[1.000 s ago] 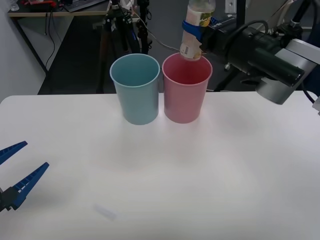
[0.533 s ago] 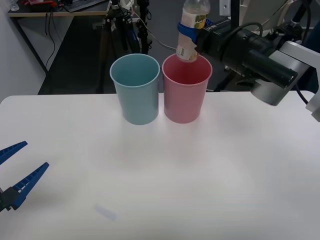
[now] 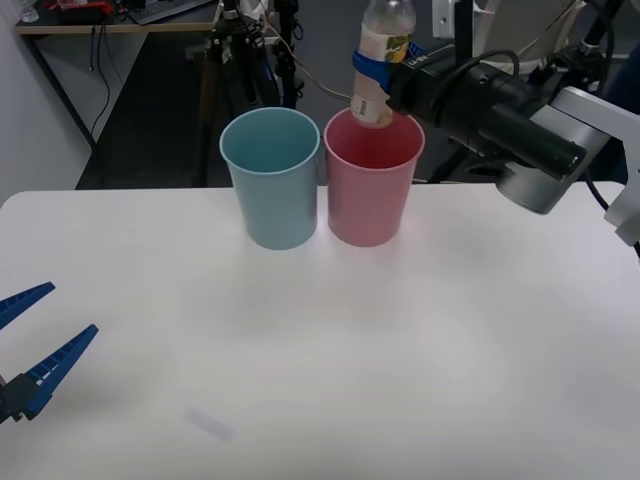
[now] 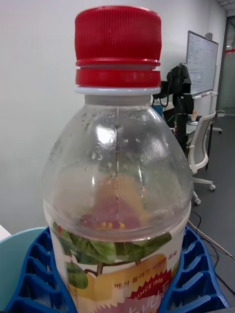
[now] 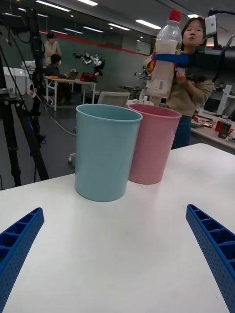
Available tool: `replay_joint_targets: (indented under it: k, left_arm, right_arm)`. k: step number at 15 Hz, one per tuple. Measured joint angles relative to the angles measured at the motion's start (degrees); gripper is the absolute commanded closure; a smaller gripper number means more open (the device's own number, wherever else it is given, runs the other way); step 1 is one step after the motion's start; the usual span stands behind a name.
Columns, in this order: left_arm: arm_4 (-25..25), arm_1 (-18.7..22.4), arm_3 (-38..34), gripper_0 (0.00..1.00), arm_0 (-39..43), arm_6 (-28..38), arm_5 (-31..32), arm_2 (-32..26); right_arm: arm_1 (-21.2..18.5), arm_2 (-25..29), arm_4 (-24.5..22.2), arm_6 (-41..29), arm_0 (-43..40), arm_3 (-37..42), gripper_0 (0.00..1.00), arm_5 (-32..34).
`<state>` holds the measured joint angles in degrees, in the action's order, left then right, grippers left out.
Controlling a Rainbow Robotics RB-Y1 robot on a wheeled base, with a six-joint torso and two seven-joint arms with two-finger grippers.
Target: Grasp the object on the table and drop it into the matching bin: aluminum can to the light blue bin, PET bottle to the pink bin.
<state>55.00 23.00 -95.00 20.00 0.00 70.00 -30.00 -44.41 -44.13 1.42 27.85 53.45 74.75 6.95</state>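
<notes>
Blue ribbed fingers of my left gripper (image 3: 30,355) rest spread apart and empty over the near left corner of the table (image 3: 420,340), well apart from both bins. Farther back stand the light blue bin (image 3: 272,190) and the pink bin (image 3: 372,190), side by side and touching or nearly so; the pink one lies to my right. What I can see of each interior is bare, though the bottoms are hidden. Farthest from me, my right gripper (image 3: 378,68) reaches in from the right and clamps the PET bottle (image 3: 378,62) around its labelled body. The bottle's long axis is near upright, red cap up, leaning slightly; its base hangs directly above the opening of the pink bin, just over the mouth. I judge the coming move to turn on this vertical alignment: the base is over the opening, so releasing here lets the bottle fall inside.
</notes>
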Motion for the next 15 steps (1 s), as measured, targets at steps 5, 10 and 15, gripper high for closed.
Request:
replay_joint_targets:
  k: [5,10,15]
  left_arm:
    - [0.0,0.0,0.0,0.00,0.0,0.0,0.0,0.0]
    - [0.0,0.0,0.0,0.00,0.0,0.0,0.0,0.0]
    - [0.0,0.0,0.0,0.00,0.0,0.0,0.0,0.0]
  right_arm:
    - [0.0,0.1,-0.3,-0.4,0.0,-0.3,0.00,0.0]
    - [-0.2,0.2,-0.3,-1.1,0.0,-0.3,0.00,0.0]
    - [-0.2,0.2,-0.3,-0.8,0.0,-0.3,0.00,0.1]
